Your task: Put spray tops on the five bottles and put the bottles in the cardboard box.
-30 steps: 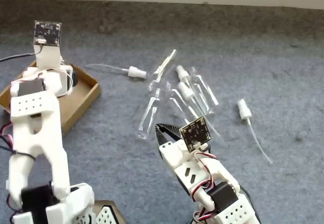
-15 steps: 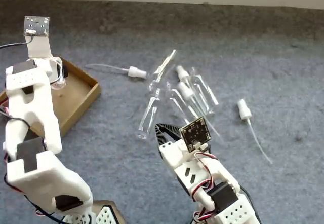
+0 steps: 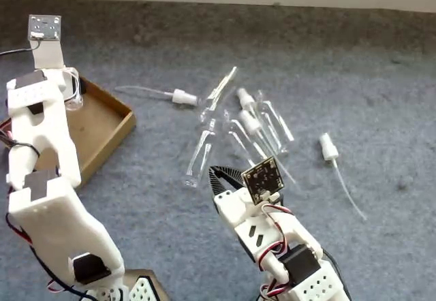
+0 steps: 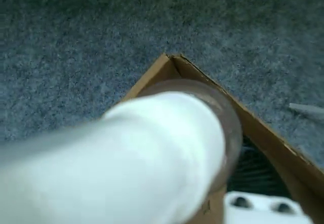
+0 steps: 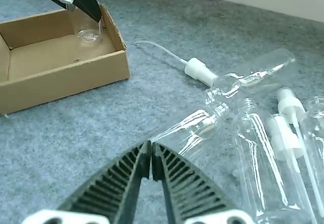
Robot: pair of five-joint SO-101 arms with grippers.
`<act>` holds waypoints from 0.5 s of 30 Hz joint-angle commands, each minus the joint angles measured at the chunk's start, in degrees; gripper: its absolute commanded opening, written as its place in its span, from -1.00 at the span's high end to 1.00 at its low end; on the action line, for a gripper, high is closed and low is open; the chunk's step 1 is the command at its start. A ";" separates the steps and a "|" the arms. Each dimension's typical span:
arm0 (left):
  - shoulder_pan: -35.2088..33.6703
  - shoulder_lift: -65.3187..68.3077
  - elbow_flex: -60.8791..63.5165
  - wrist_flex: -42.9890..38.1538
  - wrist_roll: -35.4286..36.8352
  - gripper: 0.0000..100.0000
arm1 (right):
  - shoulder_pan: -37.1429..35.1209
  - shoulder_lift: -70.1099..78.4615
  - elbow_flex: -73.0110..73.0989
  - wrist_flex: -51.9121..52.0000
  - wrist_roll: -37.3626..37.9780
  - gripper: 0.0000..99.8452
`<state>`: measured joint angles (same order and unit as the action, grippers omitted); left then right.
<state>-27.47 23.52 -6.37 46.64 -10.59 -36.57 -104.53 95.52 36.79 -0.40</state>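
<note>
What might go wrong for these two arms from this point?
The left gripper holds a clear plastic bottle close to a corner of the brown cardboard box; released there, it may catch the rim. The other clear bottles lie crowded with white spray tops among them, so the shut right gripper may scatter them.

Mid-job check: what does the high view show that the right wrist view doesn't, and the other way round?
High view adds: a lone spray top with its tube, lying apart, on the far side of the bottle pile from the cardboard box. Right wrist view adds: the right gripper seen close, jaws shut and empty, short of the pile. Both share: the box, the left gripper holding a clear bottle over it, and a long-tubed spray top beside the pile.
</note>
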 commanded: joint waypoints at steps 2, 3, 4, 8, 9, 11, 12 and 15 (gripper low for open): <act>-0.66 1.45 -5.67 -1.32 -0.09 0.82 | -0.40 -0.04 6.55 -1.36 0.00 0.99; -0.66 1.98 -6.02 -1.32 -0.09 0.82 | -0.40 -0.04 6.55 -1.36 0.00 0.99; -0.66 2.59 -6.37 -1.32 -0.09 0.82 | -0.40 -0.04 6.55 -1.36 0.00 0.99; -0.66 4.53 -7.52 -1.32 -0.09 0.82 | -0.40 -0.04 6.55 -1.36 0.00 0.99; -0.66 4.70 -7.52 -1.32 -0.09 0.82 | -0.40 -0.04 6.55 -1.36 0.00 0.99; -0.66 4.70 -7.34 -1.23 -0.09 0.82 | -0.40 -0.04 6.55 -1.36 0.00 0.99; -0.75 4.70 -7.34 -1.14 -0.09 0.82 | -0.40 -0.04 6.55 -1.36 0.00 0.99; -0.75 4.18 -7.16 -1.05 -0.09 0.82 | -0.40 -0.04 6.55 -1.36 0.00 0.99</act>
<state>-27.38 28.79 -11.21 46.55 -10.42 -36.57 -104.53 95.52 36.79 -0.40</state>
